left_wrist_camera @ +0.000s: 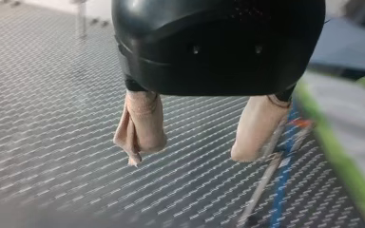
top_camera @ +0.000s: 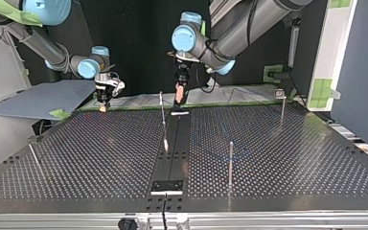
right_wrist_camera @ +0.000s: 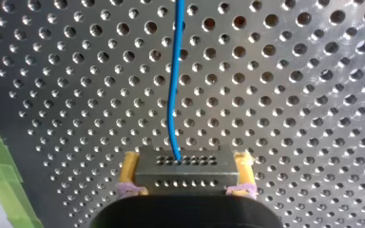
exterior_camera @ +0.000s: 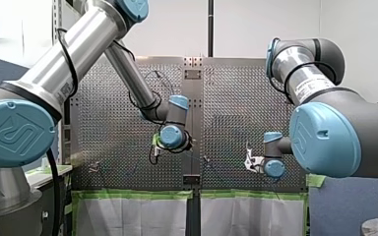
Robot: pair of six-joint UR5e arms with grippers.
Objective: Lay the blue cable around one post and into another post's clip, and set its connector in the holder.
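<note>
My right gripper [right_wrist_camera: 186, 161] is clamped on the connector [right_wrist_camera: 185, 175], yellow pads [right_wrist_camera: 129, 171] squeezing its 2 short ends, held above the perforated table [right_wrist_camera: 290, 95]. The connector's a small grey boxy block with 2 rows of tiny holes. It looks hard and flat-sided, so I'd guess it grips solidly and won't crush. The blue cable [right_wrist_camera: 173, 95] comes out of 1 hole and runs off ahead across the plate in a gentle curve. It's thin with a smooth jacket, probably light and floppy with no real stiffness, so I reckon it goes wherever it's dragged and could slip off a post [top_camera: 230, 163] if it's slack. Those are skinny bare metal rods, so not much friction there. My left gripper [left_wrist_camera: 190, 152] is wide open with nothing in it, soft beige pads [left_wrist_camera: 145, 123] well apart. A blue stretch runs just beside 1 finger, outside the gap. That's where I'd pinch it for routing, on the cable itself rather than up at the connector
</note>
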